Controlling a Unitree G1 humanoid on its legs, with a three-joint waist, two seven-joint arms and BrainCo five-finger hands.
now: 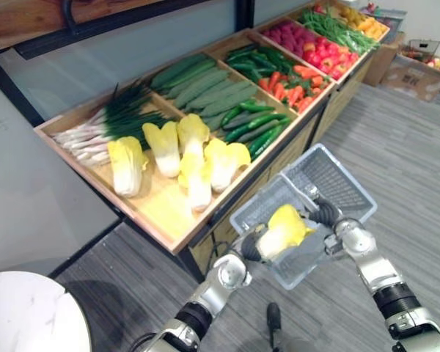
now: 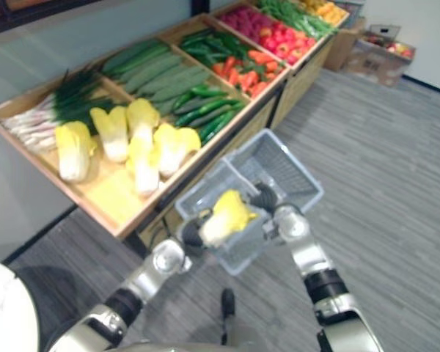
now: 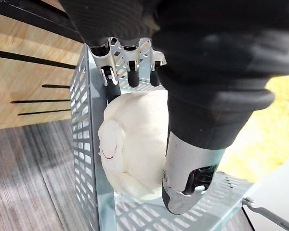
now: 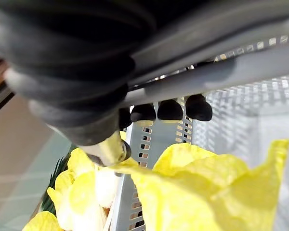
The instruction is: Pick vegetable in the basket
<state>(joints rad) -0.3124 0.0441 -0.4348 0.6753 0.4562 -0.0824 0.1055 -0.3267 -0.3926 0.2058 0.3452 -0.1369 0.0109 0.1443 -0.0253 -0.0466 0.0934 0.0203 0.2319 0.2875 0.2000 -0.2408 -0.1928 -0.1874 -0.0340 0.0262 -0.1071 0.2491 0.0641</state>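
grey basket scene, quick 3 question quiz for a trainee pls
1. True or false: the left hand is shut on a yellow-leaved, white-stemmed cabbage.
2. The right hand grips: A) the rectangular grey perforated basket; B) a red pepper; C) nothing.
3. Fill in: ____ loose cabbages lie in the wooden display crate.
Key: 1 false; 2 A; 3 five.

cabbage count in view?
6. Five cabbages lie in the shelf's nearest bin. The sixth is in the left hand, at the basket. More may be hidden beneath.
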